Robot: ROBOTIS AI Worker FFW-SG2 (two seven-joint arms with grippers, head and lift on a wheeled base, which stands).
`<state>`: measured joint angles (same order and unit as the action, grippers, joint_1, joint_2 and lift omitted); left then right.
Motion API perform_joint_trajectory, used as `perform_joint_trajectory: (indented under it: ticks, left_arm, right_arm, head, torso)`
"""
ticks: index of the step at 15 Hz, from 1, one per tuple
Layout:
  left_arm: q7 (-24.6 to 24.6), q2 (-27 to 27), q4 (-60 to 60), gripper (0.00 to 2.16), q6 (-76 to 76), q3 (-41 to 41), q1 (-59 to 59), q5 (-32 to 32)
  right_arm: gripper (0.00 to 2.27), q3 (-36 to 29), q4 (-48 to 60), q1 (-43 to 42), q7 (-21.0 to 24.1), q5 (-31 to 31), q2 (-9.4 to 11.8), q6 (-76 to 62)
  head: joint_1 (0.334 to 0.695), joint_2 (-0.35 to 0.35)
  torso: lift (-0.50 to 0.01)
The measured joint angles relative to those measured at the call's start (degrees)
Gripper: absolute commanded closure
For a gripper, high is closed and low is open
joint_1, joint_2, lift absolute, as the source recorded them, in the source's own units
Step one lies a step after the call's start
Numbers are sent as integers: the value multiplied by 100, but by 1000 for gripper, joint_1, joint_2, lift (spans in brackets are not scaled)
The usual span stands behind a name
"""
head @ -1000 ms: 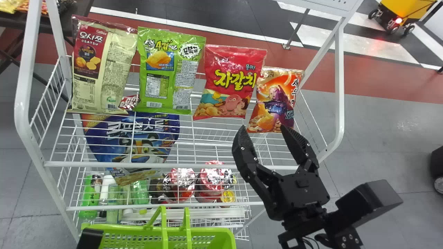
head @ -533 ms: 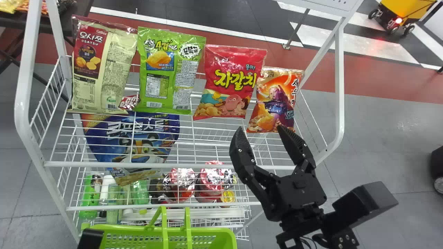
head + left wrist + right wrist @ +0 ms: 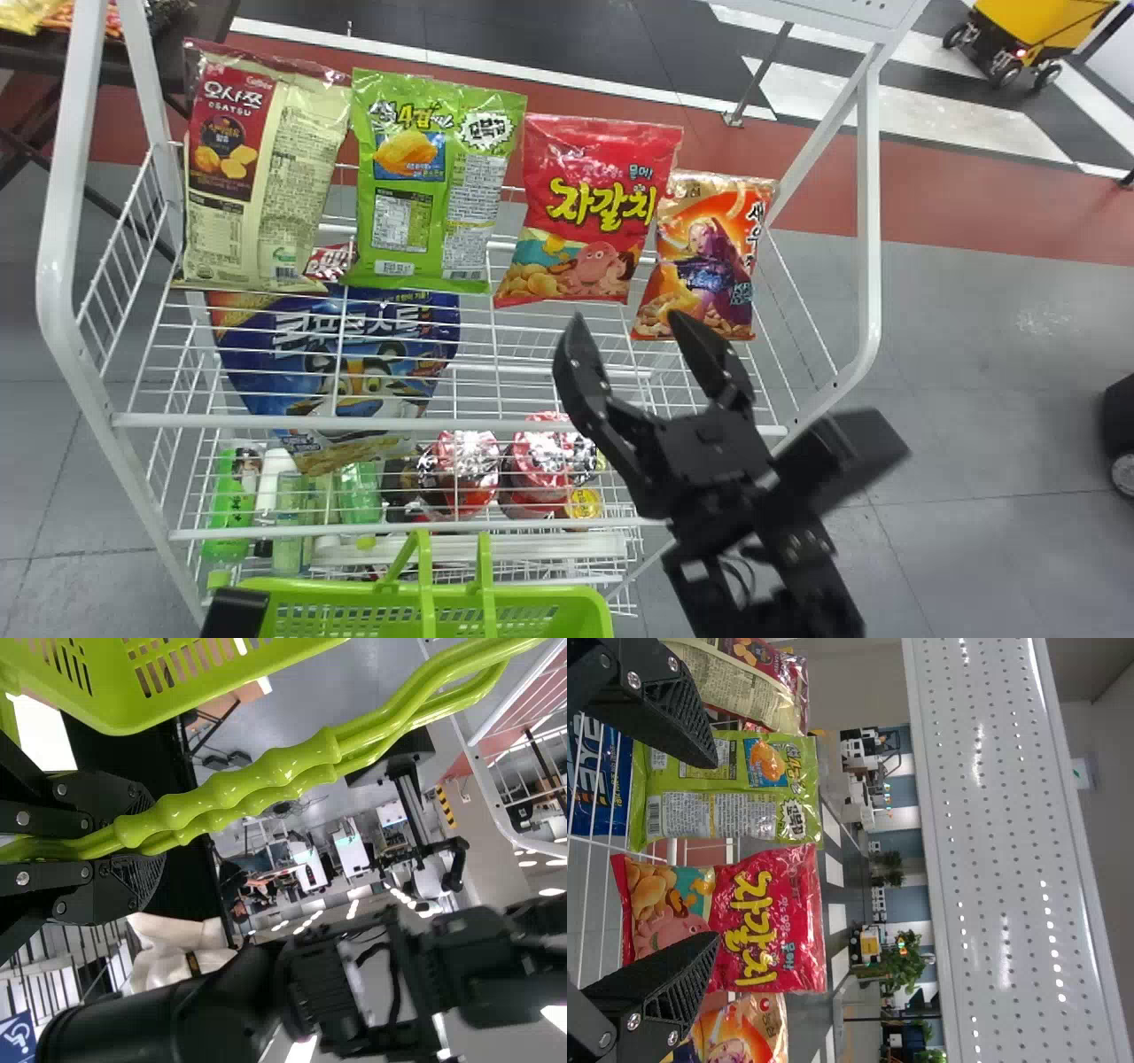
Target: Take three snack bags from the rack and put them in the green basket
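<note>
- Head view: four snack bags stand in a row on the white rack: cream-and-maroon, green, red, orange.
- Right gripper: fingers spread wide, tips near the lower ends of the red and orange bags.
- Green basket: below, at the rack's near side; left gripper beside it.
- Left wrist view: left gripper fingers clamped on the basket handles.
- Right wrist view: red bag beyond the finger gap.
</note>
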<state>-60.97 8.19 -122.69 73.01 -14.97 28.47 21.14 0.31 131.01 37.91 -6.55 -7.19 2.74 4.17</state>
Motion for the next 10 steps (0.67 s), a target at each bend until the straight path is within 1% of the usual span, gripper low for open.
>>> perform_joint_trajectory:
  ticks: [4, 8, 10]
  left_arm:
    - [23, 16, 1, 1804, -10, -72, -8, -22]
    - [25, 37, -37, 1804, -10, -88, -17, -23]
    - [42, 66, -37, 1804, -11, -137, -56, -23]
  right_arm:
    - [144, 278, -967, -1457, 2, -8, 1, 837]
    - [144, 741, -2296, -2662, 107, 10, -21, 867]
    - [144, 886, -2836, -3107, 176, 72, -38, 785]
  head:
    - [695, -350]
    - [695, -350]
    - [695, -327]
  torso:
    - [-7]
    - [-7]
    - [-7]
